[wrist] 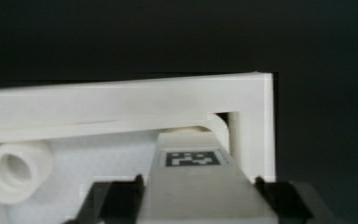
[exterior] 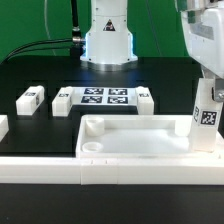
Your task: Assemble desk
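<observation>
1. Closest in, the wrist view shows my two-finger gripper (wrist: pixel 197 200) straddling a white square plastic post leg (wrist: pixel 197 172). One dark finger (wrist: pixel 114 200) stands on each side. Only thin slivers of shadow show beside the post, and I am clamping it.
2. This view shows the leg's small tag face-on. It is a black-and-white square pattern, too blurred to make out.
3. Just past the leg is the wide white rimmed tabletop slab (wrist: pixel 87 105). The post stands inside its corner, close to the raised rim, with a round white socket (wrist: pixel 12 168) beside it on the slab's floor.
4. Only the exterior view gives the whole layout. A long white border bar (exterior: pixel 60 172) lies nearest, and the tabletop slab (exterior: pixel 140 140) is behind it. The leg (exterior: pixel 207 122) stands upright at the slab's corner on the exterior view's right, under my gripper (exterior: pixel 208 98).
5. Farther back, three loose tagged legs (exterior: pixel 30 100) (exterior: pixel 63 102) (exterior: pixel 145 100) lie on the black table (exterior: pixel 40 75). The first two lie on one side of the marker board (exterior: pixel 105 97) and the third on the other.
6. Farthest off is my white robot base (exterior: pixel 108 40).
</observation>
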`<state>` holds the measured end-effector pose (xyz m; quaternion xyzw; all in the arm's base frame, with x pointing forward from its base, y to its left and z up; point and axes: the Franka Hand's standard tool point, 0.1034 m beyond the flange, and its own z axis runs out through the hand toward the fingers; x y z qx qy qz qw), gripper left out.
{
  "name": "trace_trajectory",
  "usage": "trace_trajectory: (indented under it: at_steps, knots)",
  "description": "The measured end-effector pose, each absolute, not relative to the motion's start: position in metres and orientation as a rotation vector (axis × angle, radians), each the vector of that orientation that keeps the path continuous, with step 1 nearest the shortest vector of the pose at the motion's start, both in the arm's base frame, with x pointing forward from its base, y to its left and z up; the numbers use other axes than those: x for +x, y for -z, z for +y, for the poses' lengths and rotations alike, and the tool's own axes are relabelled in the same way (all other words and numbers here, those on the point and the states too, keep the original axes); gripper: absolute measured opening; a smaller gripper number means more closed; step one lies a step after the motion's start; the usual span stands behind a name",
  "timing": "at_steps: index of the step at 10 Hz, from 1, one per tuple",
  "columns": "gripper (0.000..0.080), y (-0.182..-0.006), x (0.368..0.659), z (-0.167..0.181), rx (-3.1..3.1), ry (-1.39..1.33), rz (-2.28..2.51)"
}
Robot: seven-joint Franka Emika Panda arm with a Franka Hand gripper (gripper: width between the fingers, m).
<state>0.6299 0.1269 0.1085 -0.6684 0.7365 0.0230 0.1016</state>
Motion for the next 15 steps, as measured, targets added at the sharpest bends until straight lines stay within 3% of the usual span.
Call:
trace_trajectory:
  at_steps: [1, 3, 11, 15]
  knots:
    - [0.0366, -0.108, 0.63, 0.127, -2.006, -0.064, 2.146]
    - [0.062, -0.108, 0.63, 0.127, -2.027, -0.062, 2.125]
    - [0.0649, -0.107, 0.628, 0.121, -2.603, 0.001, 1.4]
    - [0.0649, -0.116, 0.63, 0.111, -2.984, -0.031, 0.749]
